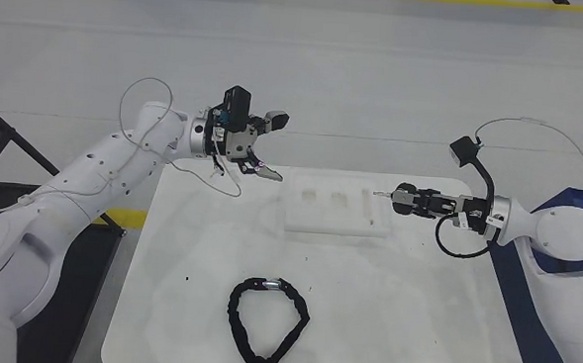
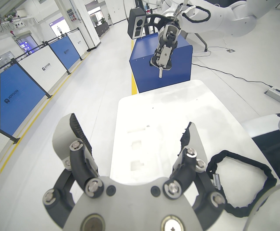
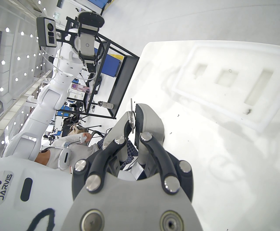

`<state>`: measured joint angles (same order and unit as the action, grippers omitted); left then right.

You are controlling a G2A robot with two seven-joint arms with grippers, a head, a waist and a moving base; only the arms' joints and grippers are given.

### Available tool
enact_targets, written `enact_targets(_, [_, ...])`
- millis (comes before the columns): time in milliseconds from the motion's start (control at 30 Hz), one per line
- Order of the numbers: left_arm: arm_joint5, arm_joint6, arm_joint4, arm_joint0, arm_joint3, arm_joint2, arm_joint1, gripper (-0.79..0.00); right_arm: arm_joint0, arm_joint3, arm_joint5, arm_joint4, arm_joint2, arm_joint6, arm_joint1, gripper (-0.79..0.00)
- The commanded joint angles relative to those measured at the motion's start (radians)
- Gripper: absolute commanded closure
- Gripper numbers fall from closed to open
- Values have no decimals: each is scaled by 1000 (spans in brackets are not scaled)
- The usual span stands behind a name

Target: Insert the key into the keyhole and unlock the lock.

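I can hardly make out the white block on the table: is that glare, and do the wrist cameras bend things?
Left wrist view: glare washes out the foam block, recesses faint; floor lines curve, wide-angle distortion. Right wrist view: table similarly bleached. Top view: evener light, lock distinct.

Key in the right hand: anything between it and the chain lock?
Nothing visible. The right hand holds the key by the foam tray; the chain lock lies nearer the front edge, only bare tabletop between. The open left hand hangs well aside.
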<state>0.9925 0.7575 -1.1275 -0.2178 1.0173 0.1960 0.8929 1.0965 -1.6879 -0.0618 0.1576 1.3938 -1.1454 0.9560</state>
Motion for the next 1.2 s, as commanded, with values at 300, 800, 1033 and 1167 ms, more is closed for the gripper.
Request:
enact_targets(300, [-53,-7,-118,-169,157,78,-109,-785,0,0,0,0,0,0,0,0])
enact_targets(800, [-107,-106,-199,-397,351,117,-178,-785,0,0,0,0,0,0,0,0])
enact_targets(1033, [-28,-287,-181,-416,327,112,-153,-785,0,0,0,0,0,0,0,0])
enact_targets(1167, [20,-325,-213,-417,319,106,-140,-785,0,0,0,0,0,0,0,0])
